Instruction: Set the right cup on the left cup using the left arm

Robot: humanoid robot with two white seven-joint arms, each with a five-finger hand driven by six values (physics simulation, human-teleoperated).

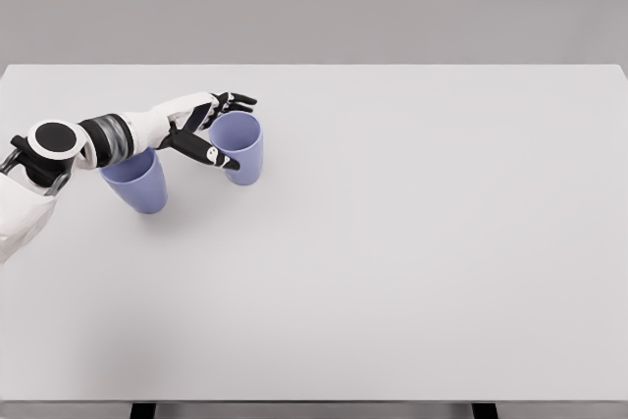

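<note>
My left arm [98,139] comes in from the desk's left edge, white shell with a black round joint near the elbow, reaching out over the left cup [137,182]. That cup is the nearer of the two, lavender-blue, standing upright on the white desk [392,262] close to the left edge, and my forearm crosses right above its rim so part of the opening is hidden from me.

A bit farther in and to the right is the right cup [241,149], same colour, also upright, just beside the first one but not touching it as far as I can see. My left hand [208,128] is at that cup's rim on its left side. Fingers are spread, not clamped: the thumb [218,156] points across the cup's near side, the other fingers [235,100] reach past the far side of the rim. Can't honestly tell if any fingertip is touching the cup wall, but it's not a closed grip.

Both cups sit in the far-left part of the desk.
</note>
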